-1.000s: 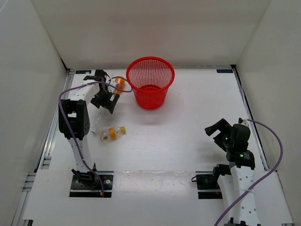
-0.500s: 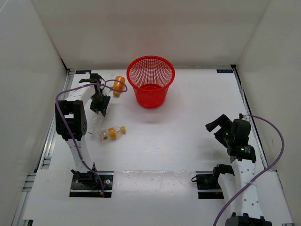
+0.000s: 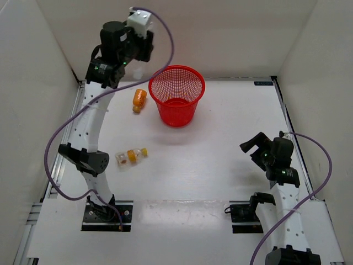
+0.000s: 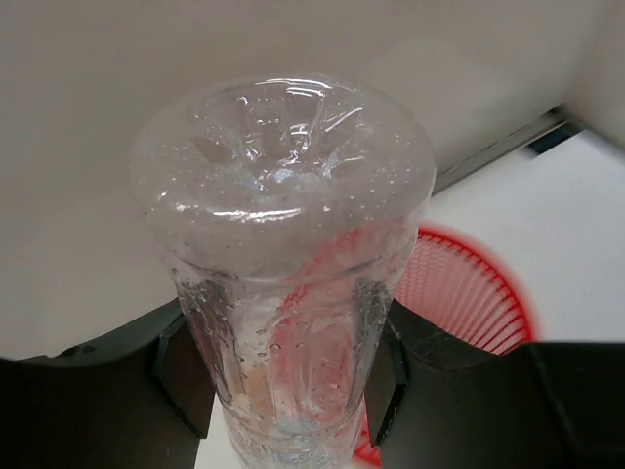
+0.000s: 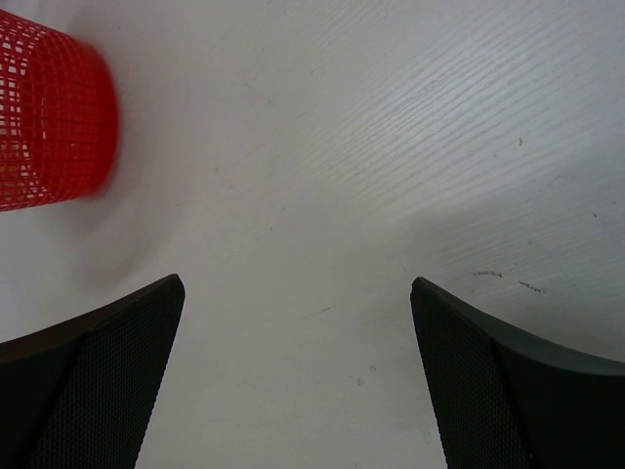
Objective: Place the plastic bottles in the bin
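My left gripper (image 4: 283, 381) is shut on the longer clear bottle (image 4: 283, 244), whose base points at the camera. From above, the left gripper (image 3: 140, 55) is raised high by the back wall, left of the red mesh bin (image 3: 176, 96). Past the bottle, the bin's rim (image 4: 459, 293) shows below. The stubby orange bottle (image 3: 139, 99) lies on the table just left of the bin. The short clear bottle with the orange label (image 3: 130, 156) lies nearer the left arm's base. My right gripper (image 3: 251, 149) is open and empty over the table (image 5: 297, 285).
White walls close in the table on the left, back and right. The left arm's purple cable (image 3: 165, 49) loops above the bin. The bin's side (image 5: 49, 127) shows at the far left of the right wrist view.
The left gripper has shut on the clear bottle near the table's left side and lifted it high toward the back wall beside the bin. The right arm has barely moved.
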### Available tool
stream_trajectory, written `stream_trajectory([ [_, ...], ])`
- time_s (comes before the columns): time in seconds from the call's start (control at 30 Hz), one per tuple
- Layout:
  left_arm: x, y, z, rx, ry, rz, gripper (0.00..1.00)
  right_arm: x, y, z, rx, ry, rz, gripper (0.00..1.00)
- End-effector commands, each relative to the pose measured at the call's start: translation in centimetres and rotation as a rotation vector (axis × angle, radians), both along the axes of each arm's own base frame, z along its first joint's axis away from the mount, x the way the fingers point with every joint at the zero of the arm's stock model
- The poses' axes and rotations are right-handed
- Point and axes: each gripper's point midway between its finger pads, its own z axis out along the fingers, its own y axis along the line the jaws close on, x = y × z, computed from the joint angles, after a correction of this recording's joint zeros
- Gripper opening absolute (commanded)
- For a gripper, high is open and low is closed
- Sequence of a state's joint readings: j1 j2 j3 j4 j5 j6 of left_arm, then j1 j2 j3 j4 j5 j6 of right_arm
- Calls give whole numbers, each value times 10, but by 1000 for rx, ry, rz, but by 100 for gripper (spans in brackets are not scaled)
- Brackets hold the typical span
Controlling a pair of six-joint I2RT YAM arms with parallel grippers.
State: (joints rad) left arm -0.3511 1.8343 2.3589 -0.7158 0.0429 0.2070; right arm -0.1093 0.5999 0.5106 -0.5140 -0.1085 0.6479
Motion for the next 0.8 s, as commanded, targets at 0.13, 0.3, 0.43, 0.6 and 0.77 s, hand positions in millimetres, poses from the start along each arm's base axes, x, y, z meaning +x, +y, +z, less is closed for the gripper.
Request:
stream_trajectory([
  [0.13, 29, -118, -34, -57, -11, -191, 10, -1, 4, 20, 2, -77, 23, 100],
  [0.3, 45, -125, -83, -5, 63, -160, 25, -3, 6, 26, -3, -109, 37, 100],
  [0.43, 44, -135, -116, 33, 123, -217, 69, -3, 9, 25, 1, -101, 60, 100],
  [0.6, 42, -132, -122, 50, 137, -186, 100, -1, 21, 32, -30, -128, 172, 100],
  [0.77, 33, -122, -99, -4, 123, -140, 100, 7, 40, 60, -152, -201, 362, 100],
])
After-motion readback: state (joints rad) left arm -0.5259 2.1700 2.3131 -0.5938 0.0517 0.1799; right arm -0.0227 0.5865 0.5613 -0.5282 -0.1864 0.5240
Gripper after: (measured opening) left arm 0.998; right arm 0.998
